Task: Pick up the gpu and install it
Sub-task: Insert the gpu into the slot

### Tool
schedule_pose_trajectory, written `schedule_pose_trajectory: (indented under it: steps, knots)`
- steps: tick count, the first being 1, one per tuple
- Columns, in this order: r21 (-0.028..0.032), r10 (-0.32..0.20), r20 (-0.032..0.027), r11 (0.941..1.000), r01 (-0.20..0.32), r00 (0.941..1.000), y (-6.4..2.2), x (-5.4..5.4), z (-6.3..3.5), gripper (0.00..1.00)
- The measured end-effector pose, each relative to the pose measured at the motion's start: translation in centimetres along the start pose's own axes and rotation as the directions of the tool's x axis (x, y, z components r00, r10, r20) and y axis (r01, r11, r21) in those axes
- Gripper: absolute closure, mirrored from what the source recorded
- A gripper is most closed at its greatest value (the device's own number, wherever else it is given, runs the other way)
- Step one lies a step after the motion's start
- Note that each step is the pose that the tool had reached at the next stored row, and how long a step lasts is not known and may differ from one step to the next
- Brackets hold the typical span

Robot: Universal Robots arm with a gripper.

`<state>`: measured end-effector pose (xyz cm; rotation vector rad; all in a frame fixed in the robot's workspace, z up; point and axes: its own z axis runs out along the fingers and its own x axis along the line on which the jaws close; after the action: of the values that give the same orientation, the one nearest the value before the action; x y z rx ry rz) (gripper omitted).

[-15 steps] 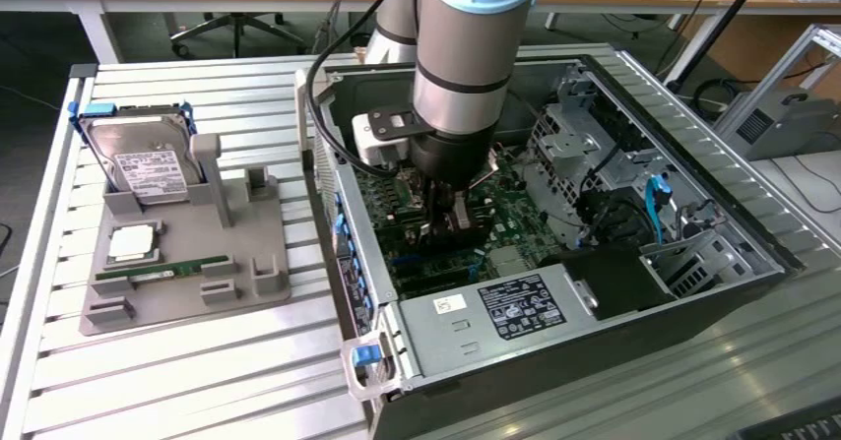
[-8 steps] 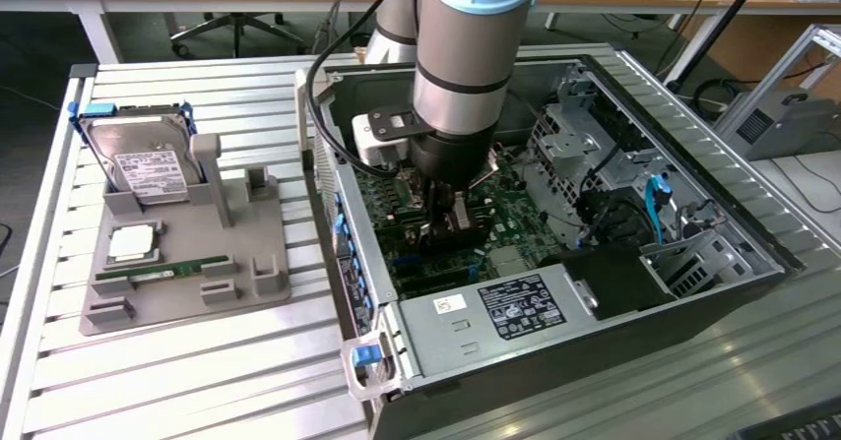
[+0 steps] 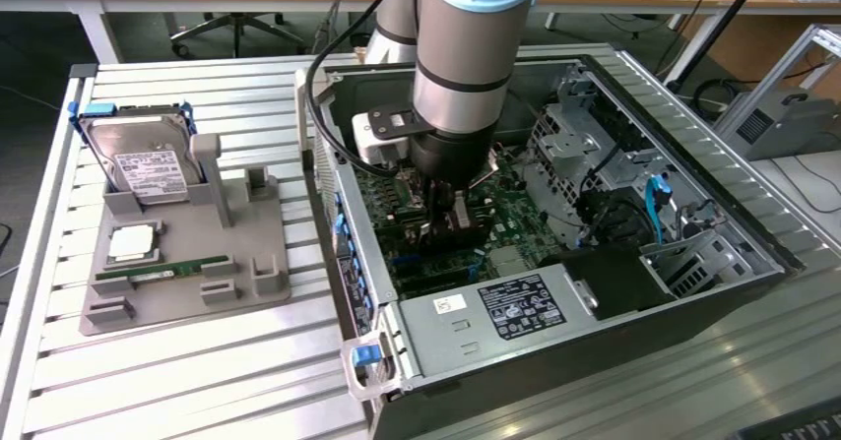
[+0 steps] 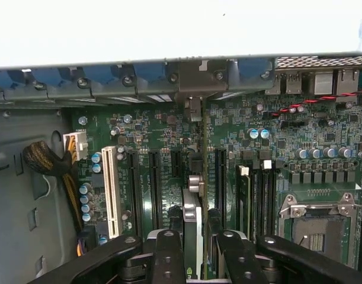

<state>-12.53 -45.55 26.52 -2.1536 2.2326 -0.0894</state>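
My pincer [image 4: 195, 251] grasping gpu [image 4: 192, 222] edge-on | inside open case [image 3: 736, 214] over motherboard [image 4: 323, 136] | hard drive [image 3: 145, 164] on desk, exterior view's left

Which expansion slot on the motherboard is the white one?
The long slot closest to the yellow-and-black cable bundle, at the end of the slot row. The other slots are black; the gripper holds the gpu over those.

Green motherboard [image 4: 169, 171] with a white slot [image 4: 111, 192], blue capacitors [image 4: 86, 201], black fingers [image 4: 169, 254], grey tray [image 3: 184, 253].
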Motion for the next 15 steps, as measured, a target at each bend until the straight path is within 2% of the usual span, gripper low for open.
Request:
schedule_pose_trajectory:
  steps: [15]
  knots:
    - [0.0001, -0.024, 0.0013, 0.9997, 0.024, 0.9997, 0.01, -0.22, 0.04, 0.73]
